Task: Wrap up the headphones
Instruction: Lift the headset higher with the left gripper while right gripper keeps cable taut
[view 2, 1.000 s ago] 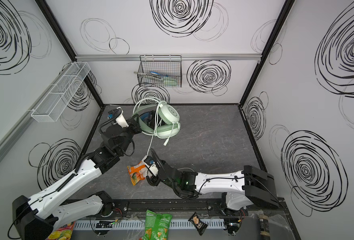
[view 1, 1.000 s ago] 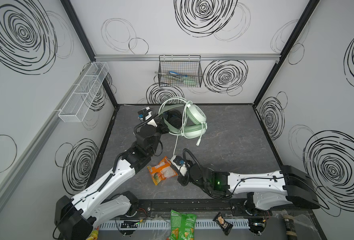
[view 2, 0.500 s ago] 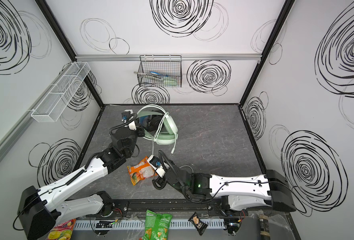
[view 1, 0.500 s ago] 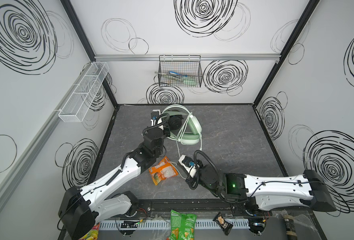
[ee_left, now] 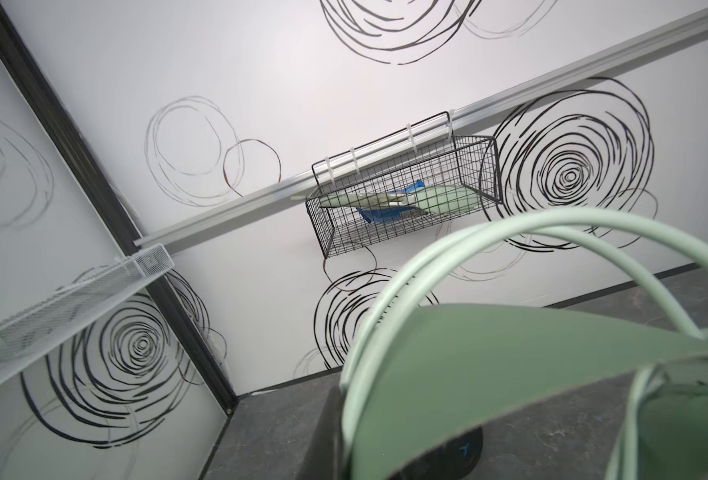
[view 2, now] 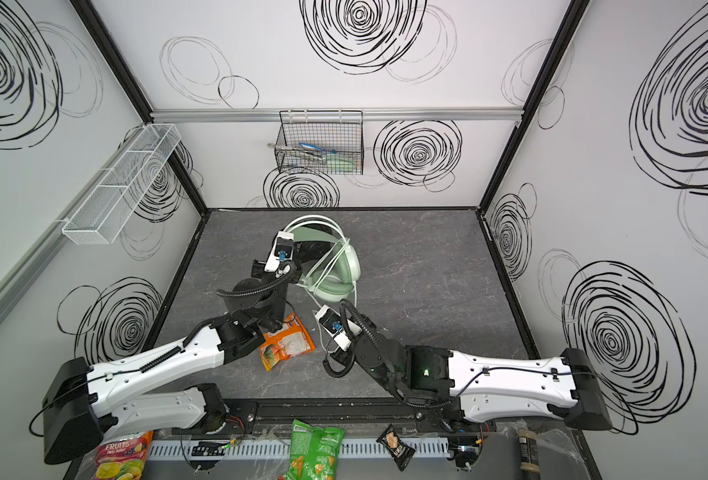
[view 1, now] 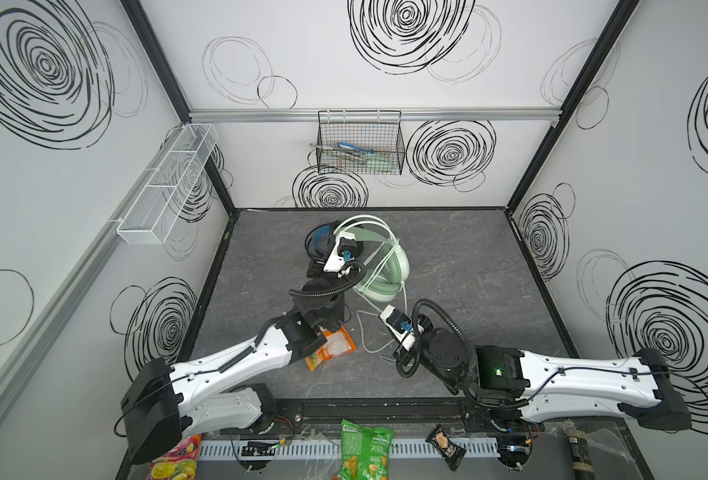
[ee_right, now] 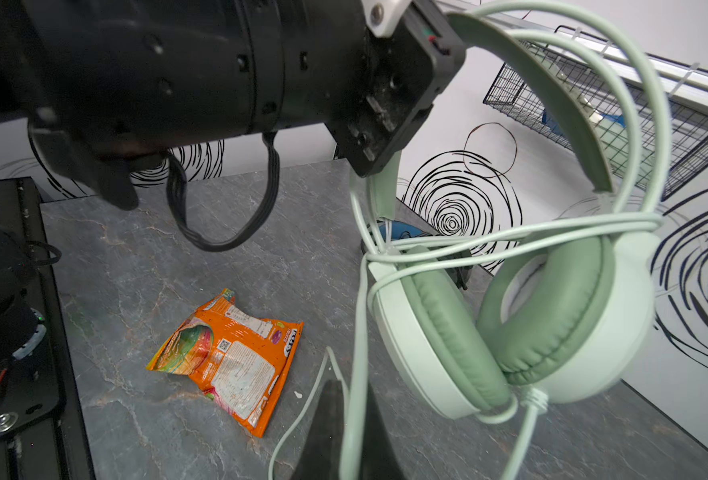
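**Mint headset hung up, cable pinched for winding**

My left gripper (ee_right: 379, 166) is clamped on the headband of the mint-green headset (ee_right: 531, 324), hanging it clear of the table, I judge, so turns can pass around it. My right gripper (ee_right: 350, 440) is closed on the whitish cable (ee_right: 358, 332) (slack trails beyond). Several loops already cross the earcups. The set hangs back-centre, over the black headset (view 1: 319, 243).

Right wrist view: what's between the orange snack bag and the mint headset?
Right wrist view shows only the whitish cable, running from the mint headset down to the right pincer; otherwise bare table beside the orange snack bag.
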Robot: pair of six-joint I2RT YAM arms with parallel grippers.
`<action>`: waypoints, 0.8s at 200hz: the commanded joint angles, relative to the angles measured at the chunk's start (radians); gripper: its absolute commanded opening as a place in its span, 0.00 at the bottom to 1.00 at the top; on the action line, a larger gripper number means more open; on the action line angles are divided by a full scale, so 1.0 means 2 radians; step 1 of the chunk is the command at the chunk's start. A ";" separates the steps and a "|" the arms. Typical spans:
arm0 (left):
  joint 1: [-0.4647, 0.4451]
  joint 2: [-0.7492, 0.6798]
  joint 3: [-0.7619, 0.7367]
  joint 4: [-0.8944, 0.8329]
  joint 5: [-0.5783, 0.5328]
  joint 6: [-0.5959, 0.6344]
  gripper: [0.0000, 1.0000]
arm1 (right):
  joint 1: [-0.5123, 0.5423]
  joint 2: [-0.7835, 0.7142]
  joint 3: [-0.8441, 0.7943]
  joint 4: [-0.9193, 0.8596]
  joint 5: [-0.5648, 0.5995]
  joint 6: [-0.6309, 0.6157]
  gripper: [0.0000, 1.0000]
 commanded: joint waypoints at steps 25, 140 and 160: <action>-0.035 0.030 -0.028 0.265 -0.054 0.278 0.00 | 0.003 -0.043 -0.007 -0.027 0.014 0.003 0.01; -0.058 0.138 0.037 0.433 -0.077 0.471 0.00 | -0.009 -0.100 -0.022 -0.072 -0.035 0.083 0.01; -0.054 0.172 0.061 0.477 -0.067 0.516 0.00 | -0.009 -0.106 -0.024 -0.080 -0.040 0.105 0.01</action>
